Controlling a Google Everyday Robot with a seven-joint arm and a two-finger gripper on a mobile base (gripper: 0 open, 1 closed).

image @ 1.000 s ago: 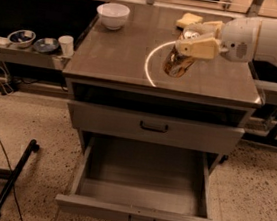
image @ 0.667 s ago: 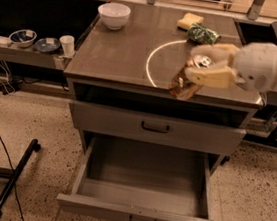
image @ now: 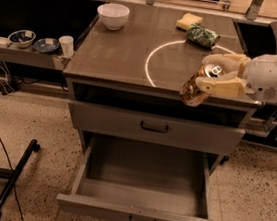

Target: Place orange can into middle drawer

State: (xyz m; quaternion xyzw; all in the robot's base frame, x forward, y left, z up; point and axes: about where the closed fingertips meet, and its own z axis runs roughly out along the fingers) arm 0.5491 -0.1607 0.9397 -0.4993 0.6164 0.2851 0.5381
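My gripper (image: 216,76) is shut on the orange can (image: 198,87), an orange-brown and gold patterned can with a silver top. It holds the can tilted in the air at the cabinet's front right edge, above the drawers. The middle drawer (image: 140,216), the lowest wide grey one with a small dark handle, is pulled fully open below and its box shows nothing inside. The drawer above it (image: 154,127) is closed.
On the cabinet top (image: 120,55) are a white bowl (image: 113,15), a yellow sponge (image: 189,21) and a green patterned can (image: 202,36) lying on its side. A side shelf at left holds small bowls (image: 21,37) and a cup (image: 66,45). A black pole (image: 11,180) lies on the floor.
My gripper has carried the orange can from over the white circle on the top toward the front right edge and lower, tilting it more.
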